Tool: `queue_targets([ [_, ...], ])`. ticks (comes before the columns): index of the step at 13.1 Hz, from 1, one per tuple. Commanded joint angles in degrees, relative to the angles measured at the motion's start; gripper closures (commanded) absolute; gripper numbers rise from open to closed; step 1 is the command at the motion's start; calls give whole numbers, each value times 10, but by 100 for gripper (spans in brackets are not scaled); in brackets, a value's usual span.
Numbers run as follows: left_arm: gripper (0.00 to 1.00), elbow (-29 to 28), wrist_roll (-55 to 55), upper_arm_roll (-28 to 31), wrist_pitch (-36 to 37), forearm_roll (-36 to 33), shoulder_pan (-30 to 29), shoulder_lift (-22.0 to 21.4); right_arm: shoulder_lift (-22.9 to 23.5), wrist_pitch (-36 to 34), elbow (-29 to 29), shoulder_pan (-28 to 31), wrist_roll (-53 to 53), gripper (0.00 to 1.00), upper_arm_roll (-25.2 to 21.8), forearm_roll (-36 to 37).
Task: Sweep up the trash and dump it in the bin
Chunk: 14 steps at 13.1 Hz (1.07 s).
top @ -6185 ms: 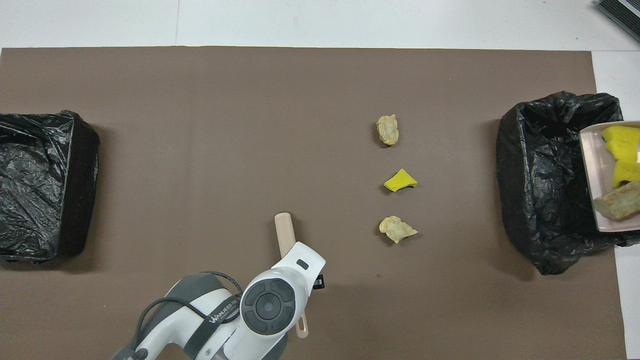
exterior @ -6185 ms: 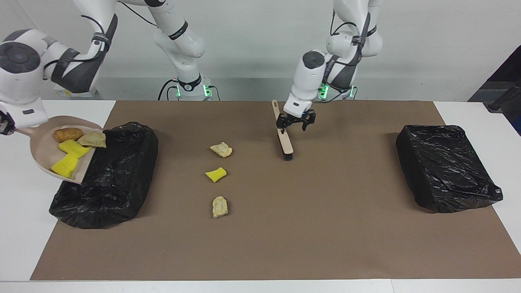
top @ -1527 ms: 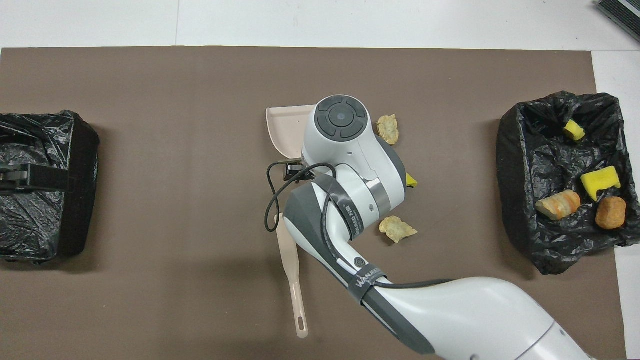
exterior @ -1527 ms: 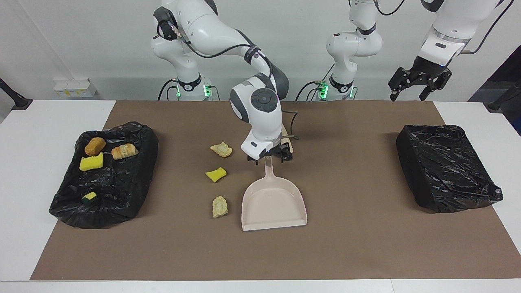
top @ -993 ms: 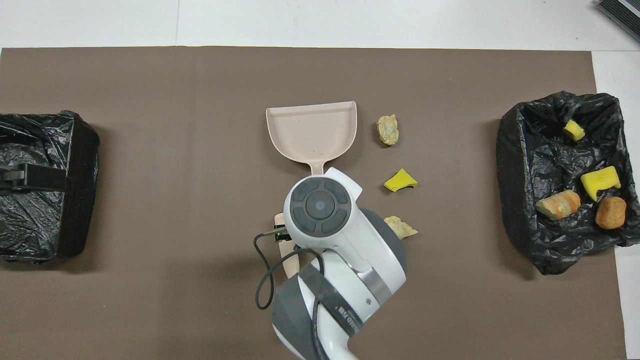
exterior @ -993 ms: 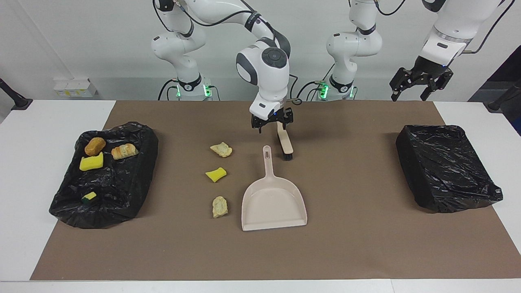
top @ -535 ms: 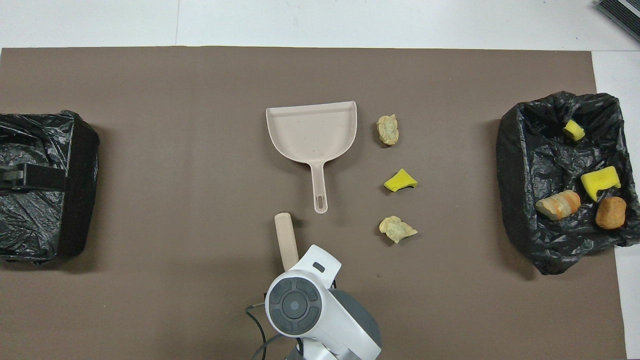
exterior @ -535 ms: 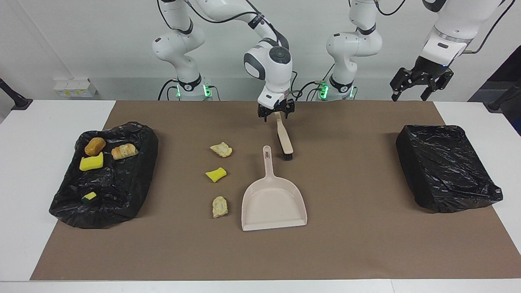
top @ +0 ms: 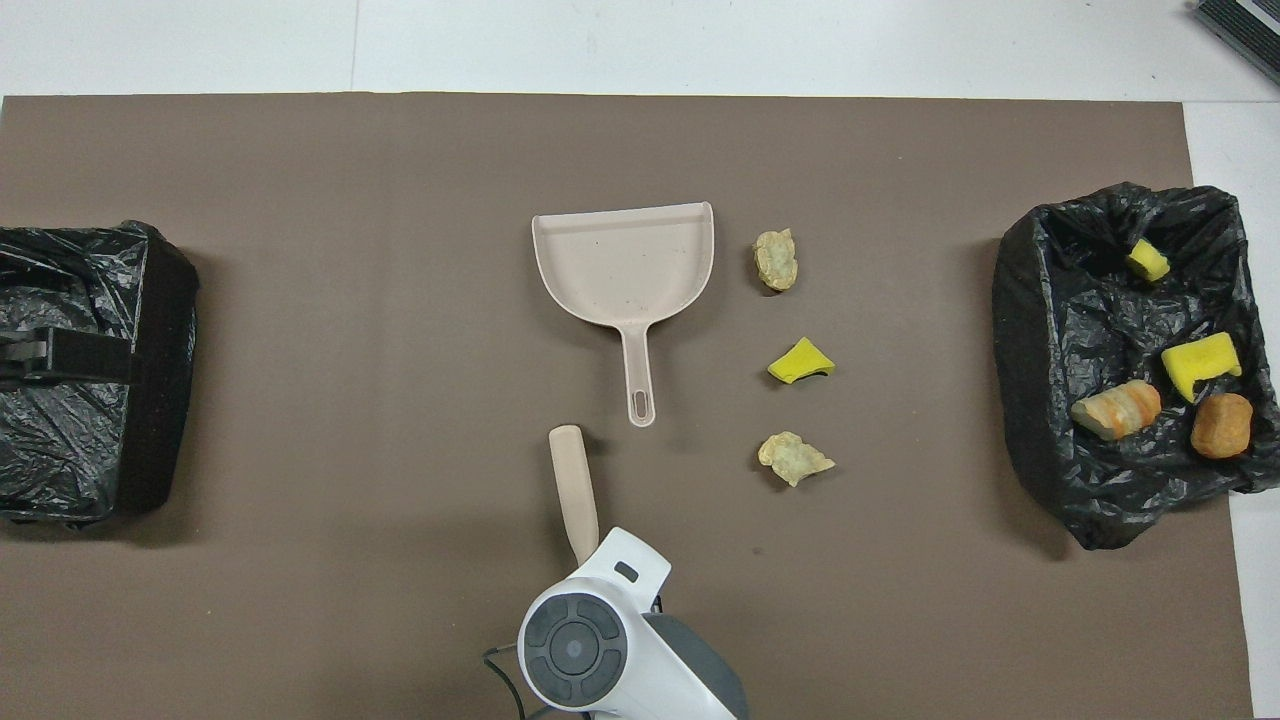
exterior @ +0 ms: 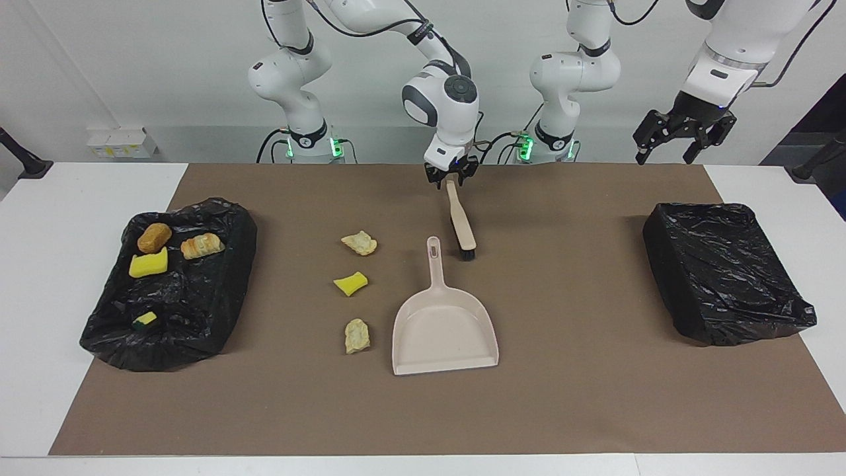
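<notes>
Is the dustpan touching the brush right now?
Apart. The overhead view shows bare mat between the dustpan handle's tip and the brush; the facing view shows the same gap.

Bright, even overhead light; soft short shadows; both views sharp, no glare.

Four trash pieces now in bin (exterior: pixel 198 291), dustpan (exterior: pixel 444 330) set down — right gripper (exterior: pixel 451 174) withdrawn over brush handle (exterior: pixel 452 195)

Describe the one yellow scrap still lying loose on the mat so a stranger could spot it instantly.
Find the pink dustpan lying flat in the middle of the brown mat. Beside it, toward the right arm's end of the table, three scraps lie in a row. The middle one is the yellow sponge bit; its two neighbours are pale beige chunks.
</notes>
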<state>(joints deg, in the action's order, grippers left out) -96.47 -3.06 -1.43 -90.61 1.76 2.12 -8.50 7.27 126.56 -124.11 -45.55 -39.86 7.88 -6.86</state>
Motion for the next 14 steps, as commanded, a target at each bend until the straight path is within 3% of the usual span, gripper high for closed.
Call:
queue_targets([
  [1, 0, -10, 0, -1, -4, -7, -1, -9, -12, 5, -6, 1, -2, 50, -1, -16],
  [3, 0, -10, -1, -1, -3, -7, -1, -9, -13, 4, -2, 4, -1, 100, -1, -16],
  [8, 0, -10, -1, -1, -2, -7, -1, -9, -27, -38, 0, 10, -1, 100, -6, -15],
  [14, 0, -13, -1, -1, 1, -7, 0, -10, -131, -238, -7, 94, -15, 100, -4, -15],
])
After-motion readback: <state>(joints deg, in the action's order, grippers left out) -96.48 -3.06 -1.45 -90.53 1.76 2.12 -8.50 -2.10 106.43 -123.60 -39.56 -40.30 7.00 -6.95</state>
